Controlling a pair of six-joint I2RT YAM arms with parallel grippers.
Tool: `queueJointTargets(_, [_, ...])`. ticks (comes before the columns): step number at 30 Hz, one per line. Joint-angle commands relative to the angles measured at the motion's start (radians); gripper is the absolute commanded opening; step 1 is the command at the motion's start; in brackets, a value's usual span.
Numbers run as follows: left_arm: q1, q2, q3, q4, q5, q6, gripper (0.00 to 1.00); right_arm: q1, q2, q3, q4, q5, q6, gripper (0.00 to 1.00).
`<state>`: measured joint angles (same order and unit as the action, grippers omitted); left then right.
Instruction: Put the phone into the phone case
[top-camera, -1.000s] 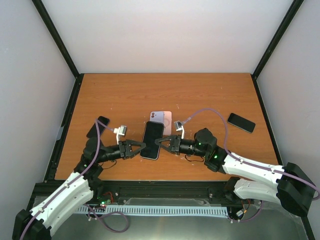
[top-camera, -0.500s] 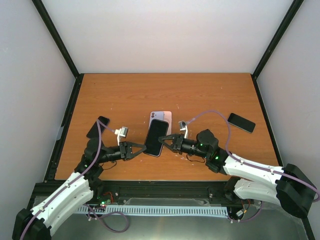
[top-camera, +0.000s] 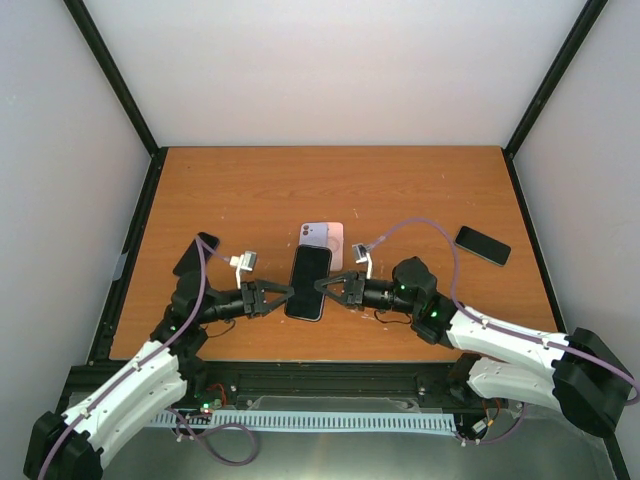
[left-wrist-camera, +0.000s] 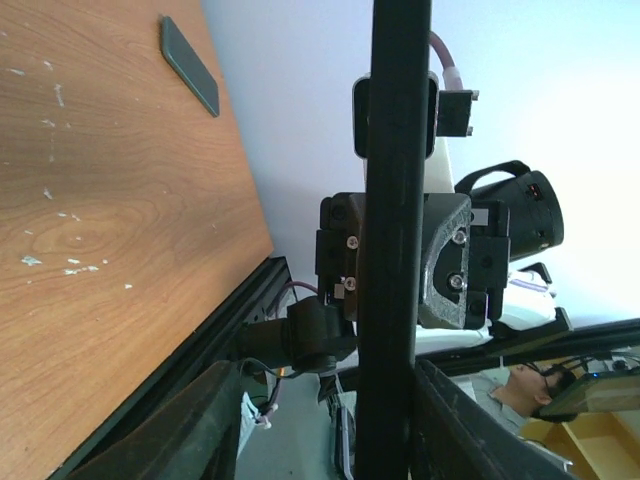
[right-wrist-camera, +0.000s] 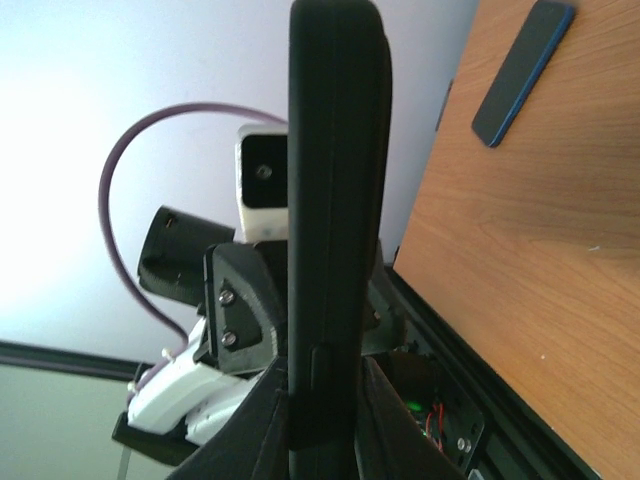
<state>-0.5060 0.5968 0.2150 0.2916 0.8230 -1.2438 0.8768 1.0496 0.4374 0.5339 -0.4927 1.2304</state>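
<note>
Right gripper (top-camera: 322, 285) pinches phone (top-camera: 308, 280); left gripper (top-camera: 285, 292) spread (phone case (top-camera: 325, 234) behind, spare handset (top-camera: 482, 245) aside)

A black phone (left-wrist-camera: 394, 150) stands edge-on, a vertical bar down the middle of the view. At the bottom, the left gripper (left-wrist-camera: 322, 415) has its dark fingers (left-wrist-camera: 190, 430) spread on either side of it. Behind the phone, the right gripper (left-wrist-camera: 447, 262) faces us. To the left, an orange-brown wooden table (left-wrist-camera: 90, 220) carries a second phone (left-wrist-camera: 190, 65).

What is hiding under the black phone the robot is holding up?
A lilac phone lies on the table behind the black phone; only its camera end shows. Its lower end is covered.
</note>
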Motion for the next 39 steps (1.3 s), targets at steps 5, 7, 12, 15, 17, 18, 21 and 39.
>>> queueJointTargets(5, [-0.002,0.082,0.078,0.064,0.018,0.072,0.28,-0.004,-0.006,0.097,0.021,-0.136,-0.079,0.15])
queueJointTargets(7, [-0.001,0.103,0.074,0.085,0.015,0.068,0.21,-0.004,-0.007,0.122,-0.061,-0.130,-0.116,0.15])
queueJointTargets(12, [-0.001,0.124,0.070,0.120,-0.001,0.051,0.07,-0.004,-0.022,0.124,-0.116,-0.107,-0.128,0.25])
queueJointTargets(15, [-0.002,0.141,0.080,0.134,-0.007,0.049,0.03,-0.004,-0.022,0.105,-0.108,-0.087,-0.100,0.32])
queueJointTargets(17, [-0.002,0.159,0.092,0.138,-0.005,0.056,0.01,-0.004,-0.026,0.093,-0.103,-0.061,-0.090,0.32])
queueJointTargets(18, [-0.002,0.170,0.098,0.139,-0.003,0.062,0.00,-0.004,-0.030,0.091,-0.108,-0.046,-0.088,0.29])
queueJointTargets(21, [-0.002,0.192,0.107,0.131,-0.006,0.076,0.00,-0.005,-0.042,0.098,-0.141,-0.007,-0.087,0.18])
queueJointTargets(39, [-0.001,0.171,0.130,0.162,-0.132,0.038,0.00,0.007,-0.030,-0.017,-0.049,-0.048,0.001,0.50])
